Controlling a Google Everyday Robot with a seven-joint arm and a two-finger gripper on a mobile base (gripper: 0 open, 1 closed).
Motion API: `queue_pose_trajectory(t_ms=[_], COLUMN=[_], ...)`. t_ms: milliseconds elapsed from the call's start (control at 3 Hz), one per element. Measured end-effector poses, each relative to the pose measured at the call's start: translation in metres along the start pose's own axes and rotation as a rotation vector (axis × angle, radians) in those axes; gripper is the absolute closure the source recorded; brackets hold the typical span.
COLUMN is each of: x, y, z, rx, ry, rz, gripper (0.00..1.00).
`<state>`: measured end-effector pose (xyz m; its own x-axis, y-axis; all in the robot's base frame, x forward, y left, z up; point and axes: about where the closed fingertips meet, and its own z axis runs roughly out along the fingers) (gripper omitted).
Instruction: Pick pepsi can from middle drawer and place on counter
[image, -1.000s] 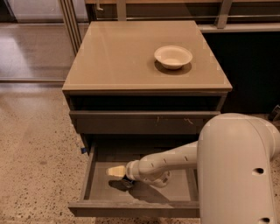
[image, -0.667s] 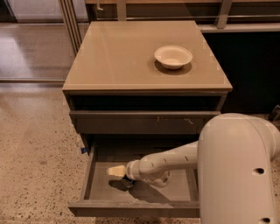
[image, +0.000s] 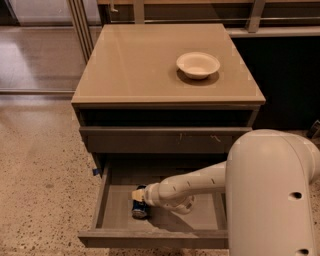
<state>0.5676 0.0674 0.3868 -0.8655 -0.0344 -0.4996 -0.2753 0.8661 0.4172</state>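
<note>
The middle drawer (image: 116, 207) is pulled out at the bottom of the cabinet. The pepsi can (image: 140, 209), dark blue with a silver end, is inside it near the front left. My gripper (image: 138, 195) reaches into the drawer from the right and sits right at the can's upper end, partly covering it. The tan counter (image: 140, 65) is the cabinet's top slab, above the drawer.
A cream bowl (image: 198, 64) stands on the counter at the back right. A closed drawer front with pale scratch marks (image: 165, 140) overhangs the open drawer. My bulky white arm housing (image: 272, 195) fills the lower right. Speckled floor (image: 40, 170) lies to the left.
The gripper has shifted slightly inside the drawer, and the blue can now shows more plainly below it. The drawer, bowl and cabinet have not moved.
</note>
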Motion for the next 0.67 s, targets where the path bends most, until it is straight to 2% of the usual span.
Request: queue_pose_trajectory(t_ms=[667], x=[0.0], y=[0.0], z=[0.0], rx=[0.0], ry=[0.0], rz=[0.0], gripper=[0.88])
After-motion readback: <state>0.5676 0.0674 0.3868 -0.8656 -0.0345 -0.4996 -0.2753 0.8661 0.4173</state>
